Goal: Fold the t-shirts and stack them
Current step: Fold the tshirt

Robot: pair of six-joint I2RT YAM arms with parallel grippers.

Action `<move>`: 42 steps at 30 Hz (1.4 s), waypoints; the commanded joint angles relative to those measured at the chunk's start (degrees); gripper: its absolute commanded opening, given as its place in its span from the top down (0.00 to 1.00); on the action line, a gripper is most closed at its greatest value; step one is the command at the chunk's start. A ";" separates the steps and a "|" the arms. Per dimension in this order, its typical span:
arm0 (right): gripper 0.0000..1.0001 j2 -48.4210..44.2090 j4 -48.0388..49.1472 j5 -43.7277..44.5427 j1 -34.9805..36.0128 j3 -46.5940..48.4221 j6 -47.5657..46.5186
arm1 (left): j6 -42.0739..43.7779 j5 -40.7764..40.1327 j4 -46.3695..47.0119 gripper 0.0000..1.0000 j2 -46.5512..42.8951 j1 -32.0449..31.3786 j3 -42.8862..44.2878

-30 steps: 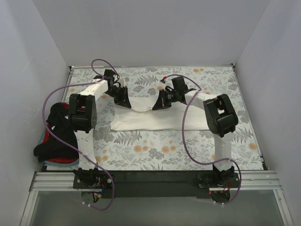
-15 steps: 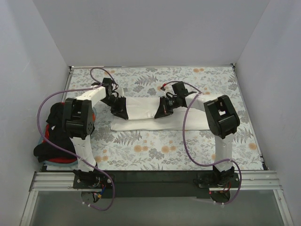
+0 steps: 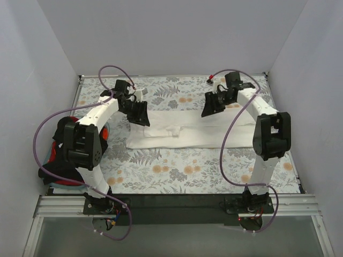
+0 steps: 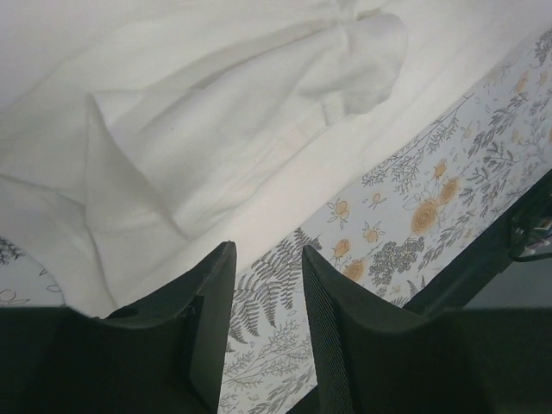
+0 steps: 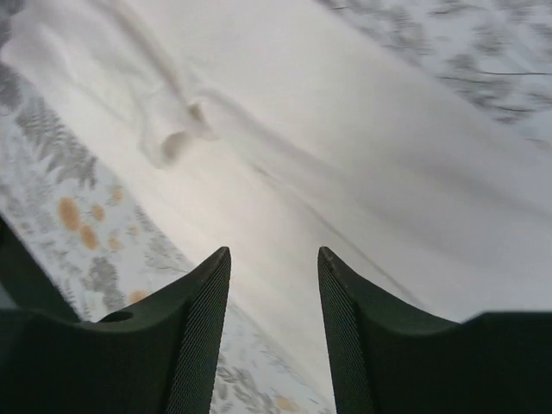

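- Off-white t-shirt (image 3: 182, 134) seen laid as long folded band across middle of floral table cloth (image 3: 177, 176); rumpled lump noted near band's centre.
- Left gripper (image 3: 140, 113) and right gripper (image 3: 210, 108) positioned over band's far edge, jaws parted, nothing gripped.
- Pile of t-shirts (image 3: 59, 160), black and red, seen at left edge.
- Step judged: lengthwise fold laid.
- Next: band to be pinched by both grippers.
- No writing legible.

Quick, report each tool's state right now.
Left tool: open, holding nothing, over the white shirt.
Right tool: open, holding nothing, over the same shirt.
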 commanded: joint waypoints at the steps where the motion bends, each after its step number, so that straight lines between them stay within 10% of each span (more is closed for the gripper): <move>1: 0.49 1.33 -11.87 12.84 -4.94 5.80 -14.78 | -1.27 -3.50 2.21 0.65 1.39 -2.88 -1.20; 9: 0.61 13.02 -18.38 24.36 -16.64 18.03 -22.69 | -4.35 -12.20 3.44 0.66 7.19 -7.01 1.78; 23: 0.68 16.38 -18.64 36.24 -19.10 5.57 -28.06 | -4.36 -24.41 4.50 0.70 18.52 -6.23 6.08; 34: 0.73 -5.25 -33.04 10.15 -11.28 -7.57 -39.41 | 4.26 -22.93 2.62 0.57 46.85 -2.97 65.67; 42: 0.77 3.53 -35.43 12.77 -12.07 7.48 -39.23 | -4.51 -20.30 23.75 0.48 21.18 -3.14 34.40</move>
